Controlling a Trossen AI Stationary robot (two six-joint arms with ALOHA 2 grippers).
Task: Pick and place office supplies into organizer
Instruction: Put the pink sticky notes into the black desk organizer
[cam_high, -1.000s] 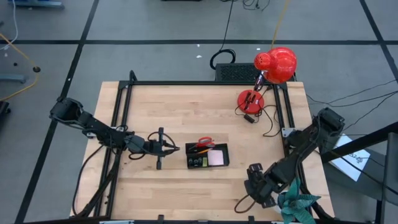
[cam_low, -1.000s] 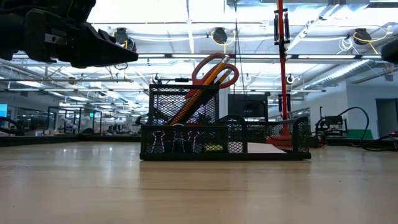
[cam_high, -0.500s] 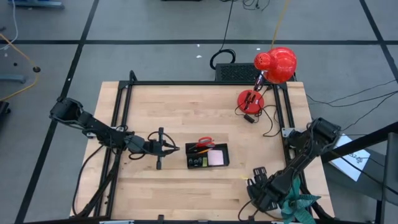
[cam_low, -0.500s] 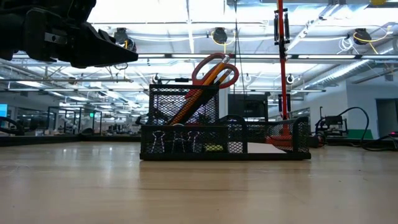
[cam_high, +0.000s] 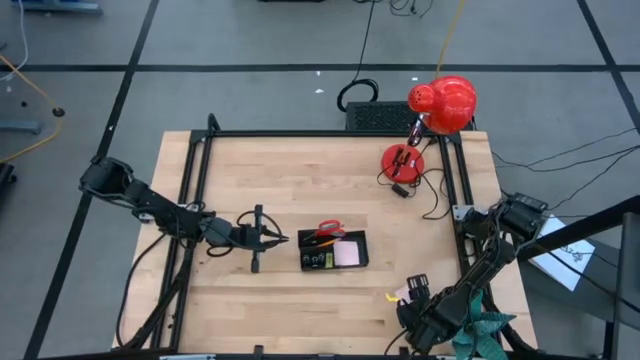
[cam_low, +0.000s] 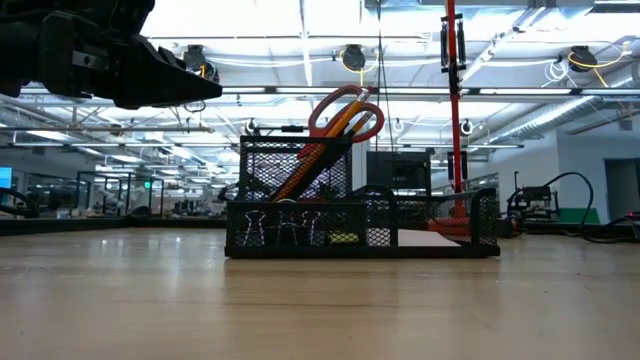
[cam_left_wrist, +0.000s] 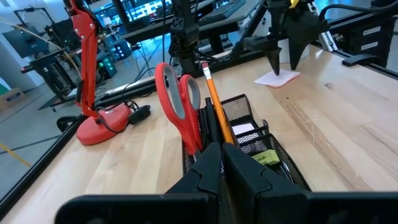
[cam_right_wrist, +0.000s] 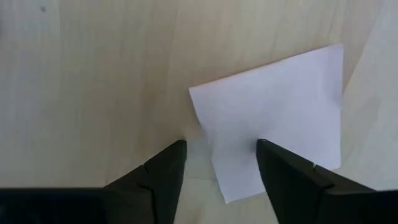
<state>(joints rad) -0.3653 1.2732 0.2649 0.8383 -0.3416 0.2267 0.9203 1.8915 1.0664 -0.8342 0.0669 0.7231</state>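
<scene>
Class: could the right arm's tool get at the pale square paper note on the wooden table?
Probably yes: the right tool sits directly over the pale square paper note, fingers open astride its edge, nothing between.

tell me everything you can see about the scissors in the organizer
The scissors have red, plastic-looking loop handles with grey inner rims. They stand blades-down in the tall mesh cup of the black organizer, handles leaning out above its rim, so the blades are hidden. An orange pencil stands beside them in the same cup. In the low view the handles top the organizer. Neither hand touches them; the left hand is shut just beside the organizer.
</scene>
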